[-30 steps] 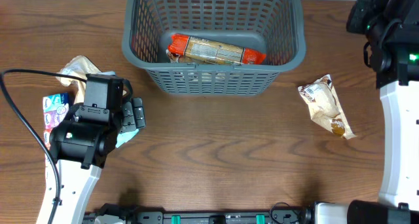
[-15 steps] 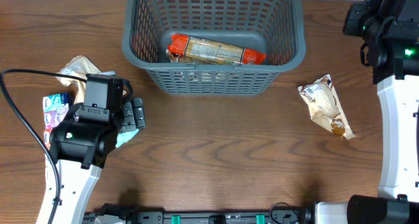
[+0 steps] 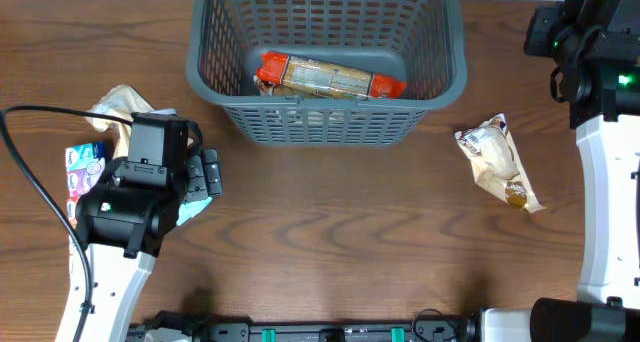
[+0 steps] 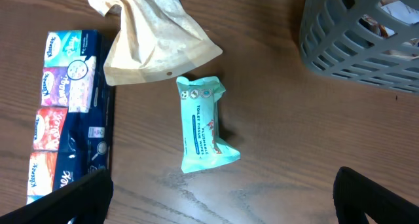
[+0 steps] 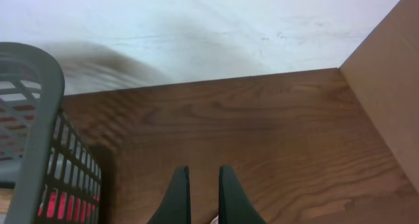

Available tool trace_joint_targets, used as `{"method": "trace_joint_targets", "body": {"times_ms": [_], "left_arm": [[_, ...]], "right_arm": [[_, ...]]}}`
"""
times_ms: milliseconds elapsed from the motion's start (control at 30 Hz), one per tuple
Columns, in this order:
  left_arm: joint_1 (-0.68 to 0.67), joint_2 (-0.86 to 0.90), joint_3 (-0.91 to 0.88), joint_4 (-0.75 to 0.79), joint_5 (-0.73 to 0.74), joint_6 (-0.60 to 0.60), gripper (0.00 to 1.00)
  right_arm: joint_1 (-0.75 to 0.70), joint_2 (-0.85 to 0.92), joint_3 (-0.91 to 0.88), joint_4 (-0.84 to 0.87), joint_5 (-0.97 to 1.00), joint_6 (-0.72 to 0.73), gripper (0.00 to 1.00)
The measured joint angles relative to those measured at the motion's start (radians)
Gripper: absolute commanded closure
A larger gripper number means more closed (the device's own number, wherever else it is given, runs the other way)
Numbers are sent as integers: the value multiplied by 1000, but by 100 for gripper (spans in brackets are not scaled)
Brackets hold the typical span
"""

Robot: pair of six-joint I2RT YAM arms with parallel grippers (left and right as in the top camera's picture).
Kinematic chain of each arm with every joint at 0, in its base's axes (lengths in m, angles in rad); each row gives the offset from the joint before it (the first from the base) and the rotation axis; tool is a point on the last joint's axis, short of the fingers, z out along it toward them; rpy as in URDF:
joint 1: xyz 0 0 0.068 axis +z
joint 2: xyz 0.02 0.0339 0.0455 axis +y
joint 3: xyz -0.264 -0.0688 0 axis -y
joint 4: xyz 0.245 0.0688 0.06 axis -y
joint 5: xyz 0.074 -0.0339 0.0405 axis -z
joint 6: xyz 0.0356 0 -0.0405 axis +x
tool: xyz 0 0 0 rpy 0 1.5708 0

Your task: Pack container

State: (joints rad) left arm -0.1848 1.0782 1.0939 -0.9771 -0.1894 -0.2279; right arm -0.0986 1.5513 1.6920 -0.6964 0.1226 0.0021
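Observation:
The dark grey lattice basket [image 3: 325,57] stands at the back centre with an orange-ended snack packet [image 3: 330,76] lying in it. Its corner shows in the left wrist view [image 4: 366,34] and its rim in the right wrist view [image 5: 33,119]. My left gripper [image 3: 208,172] is wide open and empty, hovering over a teal tissue packet [image 4: 203,122]; in its wrist view the left gripper [image 4: 222,198] is just short of that packet. My right gripper [image 5: 204,194] has its jaws nearly together with nothing between them, over bare table right of the basket; overhead it [image 3: 548,30] is at the back right.
A tan paper bag [image 4: 150,40] and a multi-pack of Kleenex tissues [image 4: 65,119] lie left of the teal packet. A white and brown snack packet [image 3: 497,162] lies on the table right of the basket. A black cable [image 3: 30,172] loops by the left arm.
The right arm shifted slightly toward the back a second ago and has been still since. The left arm and all packets have not moved.

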Motion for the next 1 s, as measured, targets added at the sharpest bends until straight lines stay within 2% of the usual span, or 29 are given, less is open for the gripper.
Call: {"method": "trace_joint_targets", "body": {"times_ms": [167, 233, 267, 367, 400, 500, 600, 767, 1000], "left_arm": [[0, 0, 0, 0, 0, 0, 3], [0, 0, 0, 1, 0, 0, 3], [0, 0, 0, 1, 0, 0, 3], [0, 0, 0, 1, 0, 0, 3], [0, 0, 0, 1, 0, 0, 3], [0, 0, 0, 1, 0, 0, 3], [0, 0, 0, 1, 0, 0, 3], [0, 0, 0, 2, 0, 0, 3], [0, 0, 0, 5, 0, 0, 3]], "right_arm": [[0, 0, 0, -19, 2, -22, 99], [0, 0, 0, -58, 2, -35, 95], [-2, 0, 0, -82, 2, -40, 88], [-14, 4, -1, -192, 1, -84, 45], [-22, 8, -1, -223, 3, -89, 35], [-56, 46, -1, -328, 3, -123, 14], [-92, 125, -3, -413, 2, -151, 11], [-115, 251, -15, -450, -11, -167, 12], [-114, 335, -164, -341, -32, -177, 12]]}}
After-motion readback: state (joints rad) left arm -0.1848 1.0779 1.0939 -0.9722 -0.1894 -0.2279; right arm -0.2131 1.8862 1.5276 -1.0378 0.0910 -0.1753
